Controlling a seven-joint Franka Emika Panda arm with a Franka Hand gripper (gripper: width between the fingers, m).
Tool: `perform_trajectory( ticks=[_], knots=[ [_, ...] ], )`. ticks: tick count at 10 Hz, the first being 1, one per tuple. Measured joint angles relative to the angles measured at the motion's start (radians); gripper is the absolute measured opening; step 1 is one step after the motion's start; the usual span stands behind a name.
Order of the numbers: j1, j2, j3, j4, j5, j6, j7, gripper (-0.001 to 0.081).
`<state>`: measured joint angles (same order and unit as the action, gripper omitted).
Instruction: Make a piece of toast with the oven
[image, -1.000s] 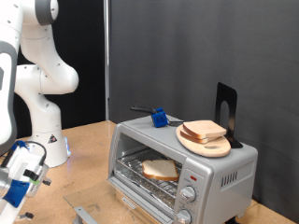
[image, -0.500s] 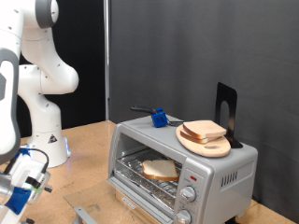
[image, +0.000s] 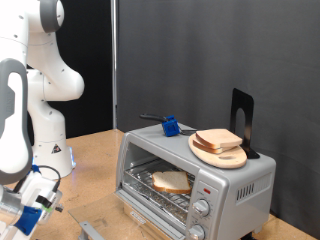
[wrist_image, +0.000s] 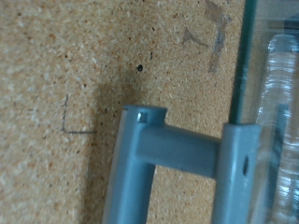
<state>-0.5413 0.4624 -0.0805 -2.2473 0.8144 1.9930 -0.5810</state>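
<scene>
One oven (image: 196, 180), silver-grey, on the bench (image: 95, 160), door dropped open; the grey door handle (wrist_image: 177, 168) fills the wrist view against the glass. Two knobs (image: 199, 211) on the front panel at the exterior view's right.

One piece of toast (image: 171, 181) lying flat on the wire rack inside the oven.

One stack of slices (image: 219, 141) on a round board (image: 217, 155) on the oven's top, one blue-handled tool (image: 170, 125) beside it, one dark stand (image: 242, 122) behind.

One gripper (image: 34, 196), low at the exterior view's bottom left, near the bench and well apart from the toast (fingers' spread cannot be told; nothing seen between them).

Against the earlier frames: the gripper has sunk lower and edged rightward; all else unmoved.
</scene>
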Motion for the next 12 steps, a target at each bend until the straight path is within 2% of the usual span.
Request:
perform_trajectory(
  ticks=[5, 8, 10, 12],
  knots=[
    [0.005, 0.009, 0.050, -0.047, 0.002, 0.012, -0.008, 0.0808],
    [0.006, -0.006, 0.089, -0.081, 0.040, 0.012, -0.009, 0.0808],
    [0.007, -0.033, 0.116, -0.104, 0.063, 0.001, -0.009, 0.0808],
    [0.007, -0.075, 0.128, -0.124, 0.067, -0.055, -0.007, 0.0808]
  ],
)
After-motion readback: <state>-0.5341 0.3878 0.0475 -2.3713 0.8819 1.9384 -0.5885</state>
